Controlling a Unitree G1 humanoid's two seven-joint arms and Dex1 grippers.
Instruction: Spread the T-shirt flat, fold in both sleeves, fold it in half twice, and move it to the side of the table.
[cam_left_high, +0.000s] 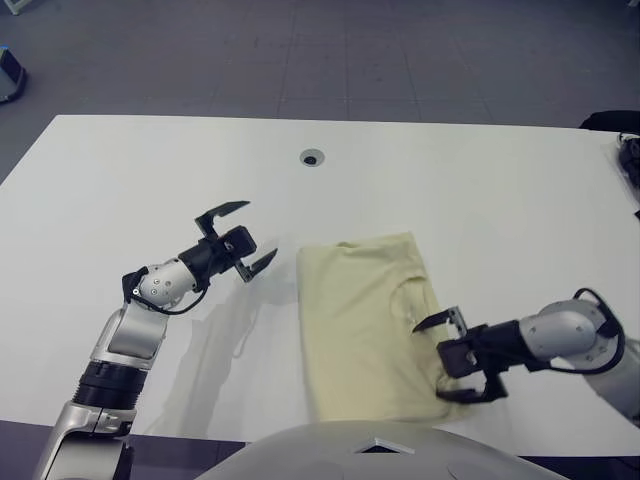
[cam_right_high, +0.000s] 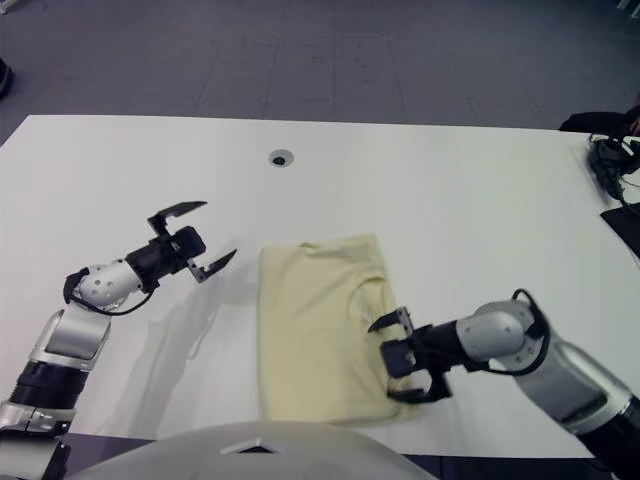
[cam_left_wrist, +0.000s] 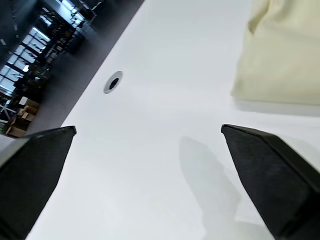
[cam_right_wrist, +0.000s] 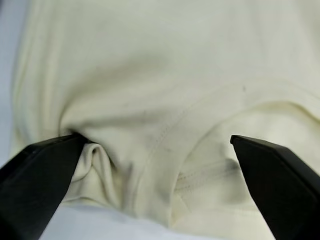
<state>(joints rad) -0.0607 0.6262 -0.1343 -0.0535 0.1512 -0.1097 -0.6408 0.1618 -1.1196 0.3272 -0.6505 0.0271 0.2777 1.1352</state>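
A pale yellow T-shirt (cam_left_high: 360, 325) lies folded into a tall rectangle on the white table (cam_left_high: 480, 190), near the front edge. Its neckline (cam_right_wrist: 200, 150) faces my right side. My right gripper (cam_left_high: 450, 358) is open at the shirt's near right edge, fingers straddling the neckline area just above the cloth. My left gripper (cam_left_high: 243, 240) is open and hovers above bare table, a short way left of the shirt's far left corner (cam_left_wrist: 250, 85), holding nothing.
A round cable grommet (cam_left_high: 312, 157) sits in the table toward the far side. Dark cables and gear (cam_right_high: 610, 160) lie at the far right edge. Bare tabletop stretches to the left and behind the shirt.
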